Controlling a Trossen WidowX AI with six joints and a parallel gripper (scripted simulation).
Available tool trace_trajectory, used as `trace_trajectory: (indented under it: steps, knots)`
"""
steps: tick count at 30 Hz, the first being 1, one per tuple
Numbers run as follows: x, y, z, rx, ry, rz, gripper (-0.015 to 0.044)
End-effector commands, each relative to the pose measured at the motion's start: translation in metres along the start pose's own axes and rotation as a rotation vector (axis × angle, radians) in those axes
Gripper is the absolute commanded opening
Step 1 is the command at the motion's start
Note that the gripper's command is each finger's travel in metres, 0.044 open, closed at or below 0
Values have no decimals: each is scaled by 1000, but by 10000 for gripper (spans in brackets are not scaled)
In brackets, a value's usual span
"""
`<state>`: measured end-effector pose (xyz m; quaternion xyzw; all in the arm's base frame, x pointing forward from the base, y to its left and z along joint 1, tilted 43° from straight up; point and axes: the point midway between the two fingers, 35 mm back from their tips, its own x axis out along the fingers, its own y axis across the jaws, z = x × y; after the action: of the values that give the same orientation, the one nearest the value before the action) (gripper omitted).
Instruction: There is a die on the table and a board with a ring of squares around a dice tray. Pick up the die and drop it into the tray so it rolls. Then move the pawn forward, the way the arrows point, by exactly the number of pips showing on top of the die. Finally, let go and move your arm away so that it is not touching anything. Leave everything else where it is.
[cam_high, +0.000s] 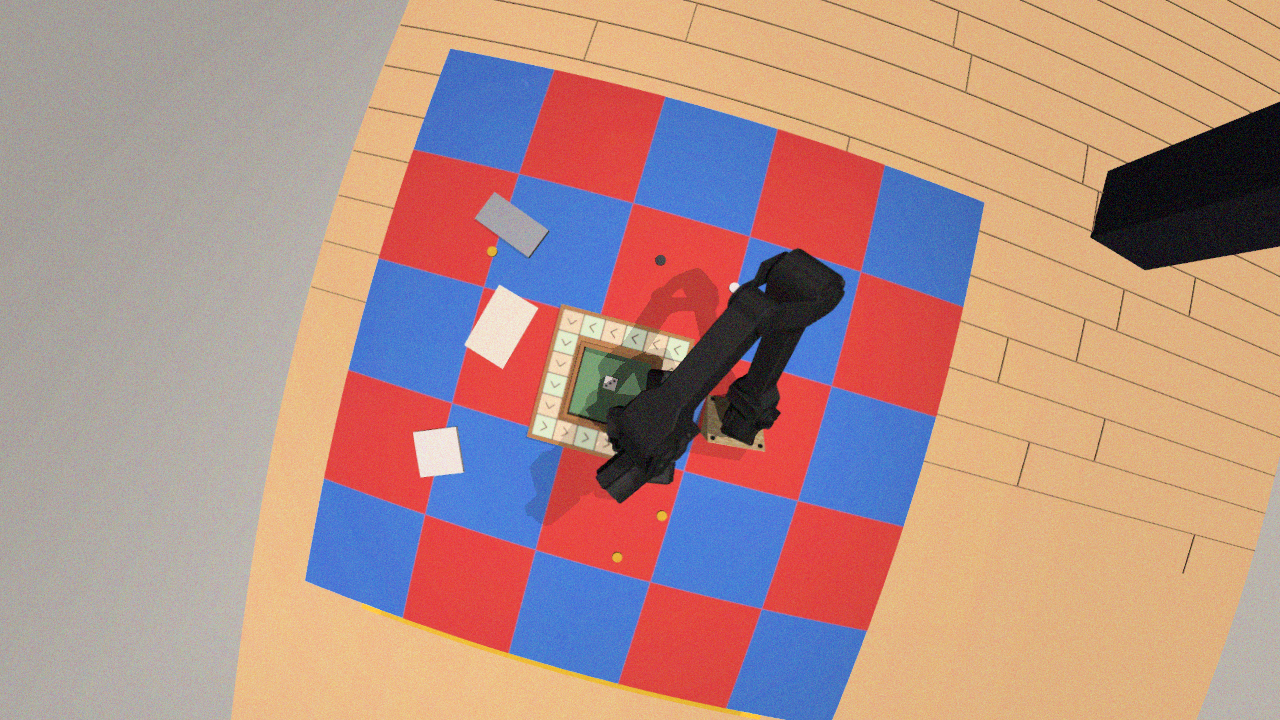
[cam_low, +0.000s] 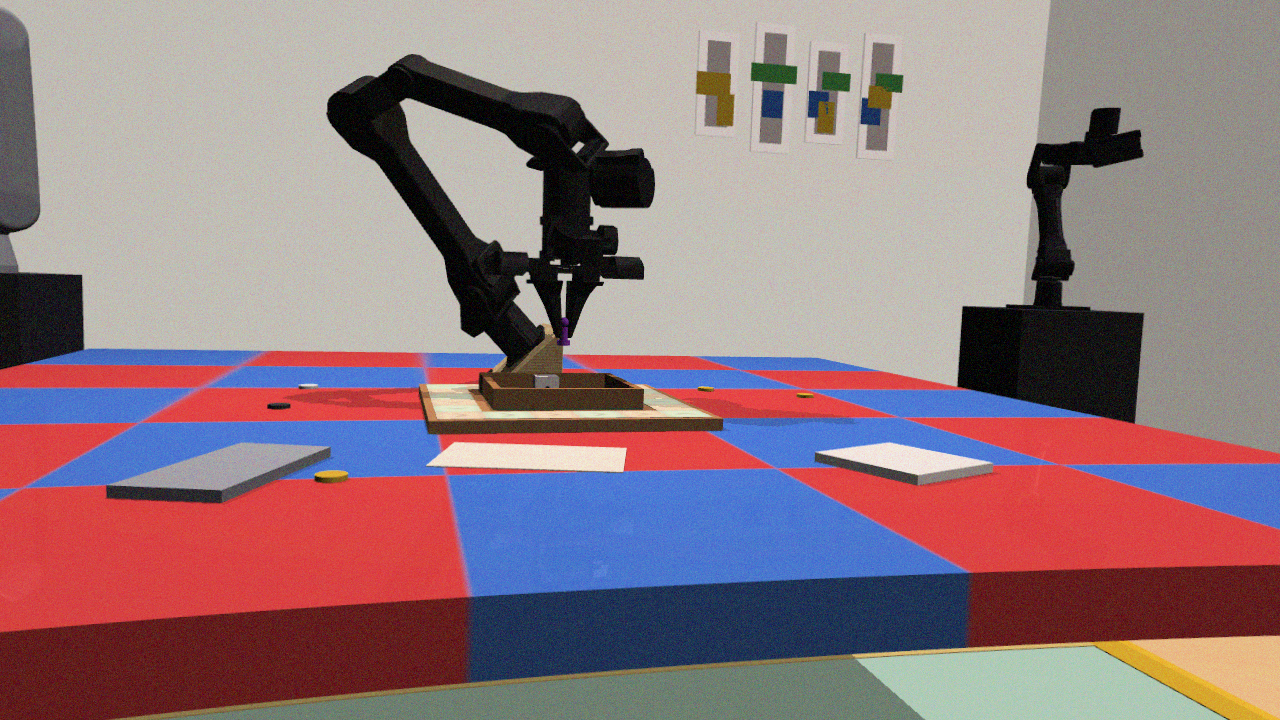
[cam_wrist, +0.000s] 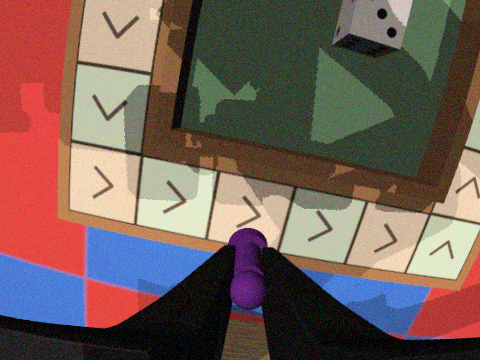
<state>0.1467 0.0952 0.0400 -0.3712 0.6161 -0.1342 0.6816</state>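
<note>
Exterior: jaws (cam_low: 564, 333) nearly shut, gripping purple pawn (cam_low: 563, 332) (cam_wrist: 247, 290) abv brd (cam_high: 543, 438) (cam_low: 572, 424) (cam_wrist: 63, 175).

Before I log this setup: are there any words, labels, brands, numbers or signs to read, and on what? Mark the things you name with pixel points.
No words, brands or numbers legible.
">": arrow marks on the board's (cam_high: 543, 437) (cam_low: 572, 426) (cam_wrist: 280, 258) squares, turning with the ring.
Pips: black dots on the die (cam_high: 610, 382) (cam_low: 546, 381) (cam_wrist: 360, 27); top count unclear.

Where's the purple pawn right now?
The purple pawn is held between the gripper's fingers, raised above the board; in the exterior view it appears just above the tray's far side.
</note>
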Motion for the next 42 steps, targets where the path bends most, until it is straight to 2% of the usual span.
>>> trace_trajectory:
  steps: [1,14,29,42]
  knots:
    - [-17,2,1,6,-1,8,0]
    - [-74,-3,-8,9,4,-1,0]
    - [-45,-61,0,-1,-2,30,0]
    - [-15,-112,-13,3,-4,16,0]
